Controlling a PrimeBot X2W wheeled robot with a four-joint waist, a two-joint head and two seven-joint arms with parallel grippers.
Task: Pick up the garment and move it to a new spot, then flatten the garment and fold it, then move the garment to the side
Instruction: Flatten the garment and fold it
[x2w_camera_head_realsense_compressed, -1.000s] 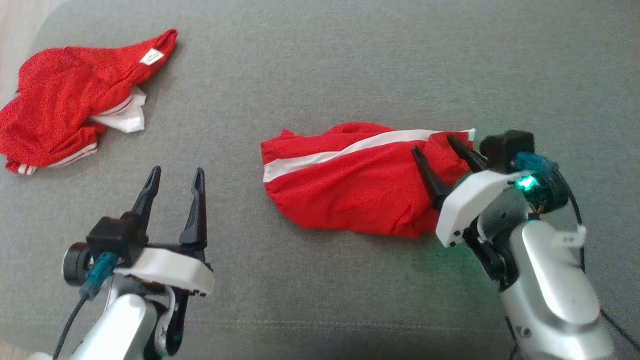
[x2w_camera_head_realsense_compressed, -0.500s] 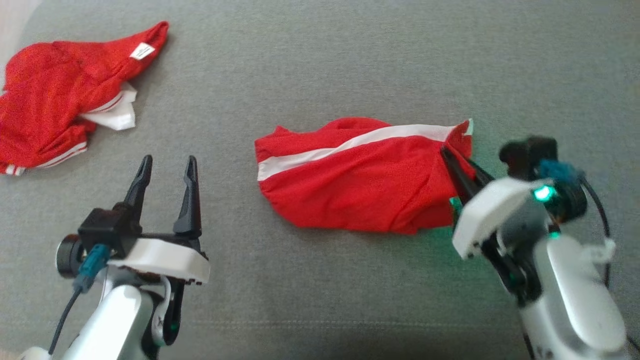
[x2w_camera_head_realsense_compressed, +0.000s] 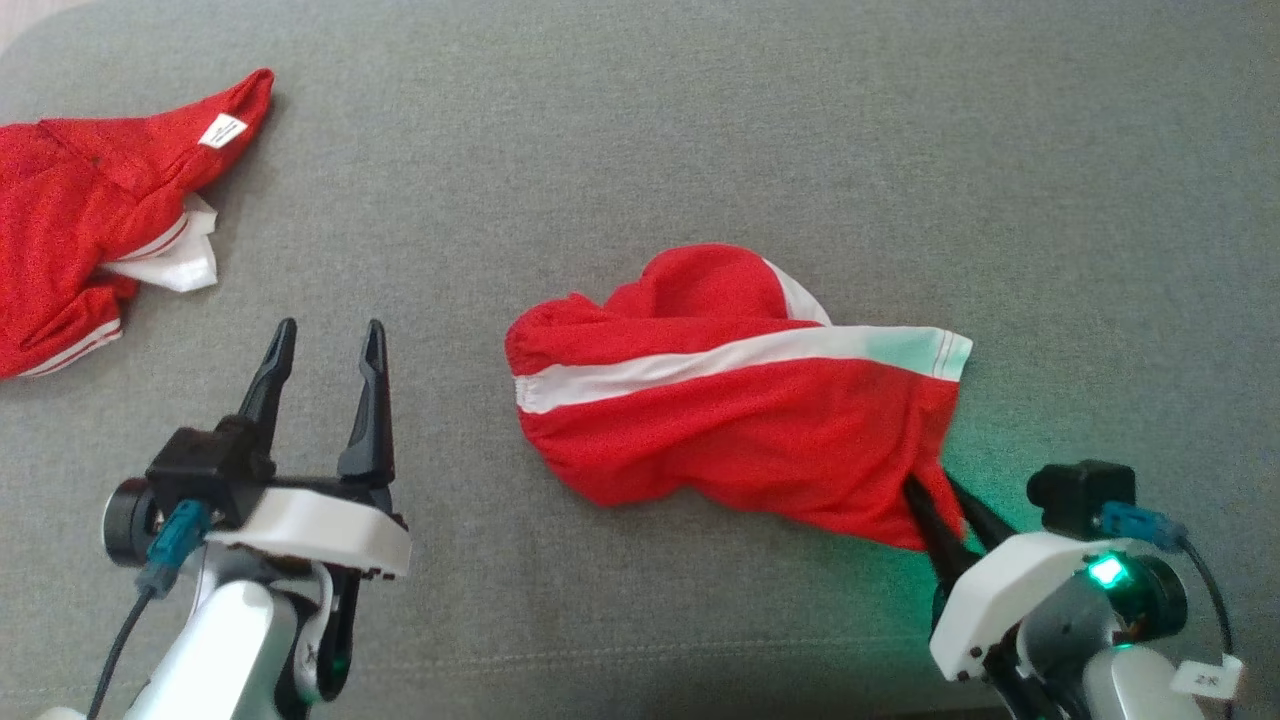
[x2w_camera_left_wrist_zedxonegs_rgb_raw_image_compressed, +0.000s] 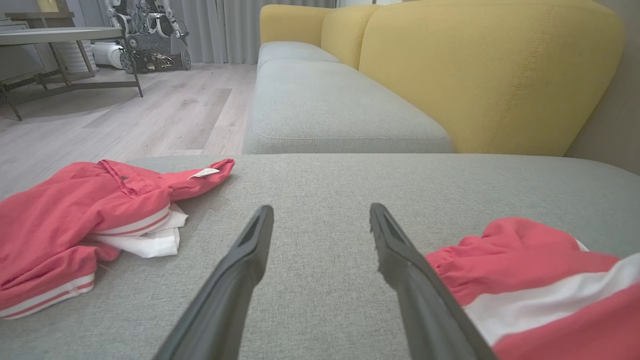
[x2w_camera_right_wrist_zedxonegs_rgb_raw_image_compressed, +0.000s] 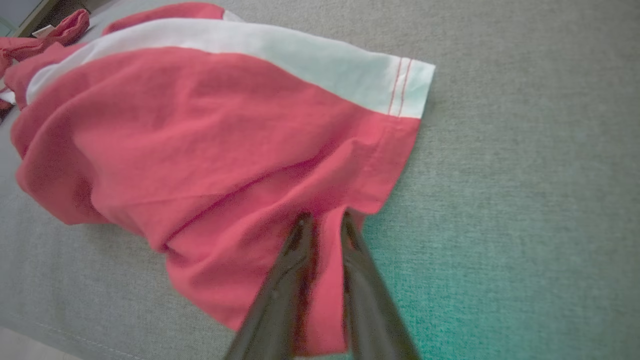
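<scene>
Far left lies a second red garment. The left gripper stands spread and empty. The striped garment lies mid-cushion, its near right hem pinched by the right gripper. So thin a pinch could slip free when pulled.

Grey cushion bears a striped garment and, seemingly, red shorts.

I see a living room: a yellow-backed sofa with grey cushions, a wood-plank floor, grey curtains and a table far left.
</scene>
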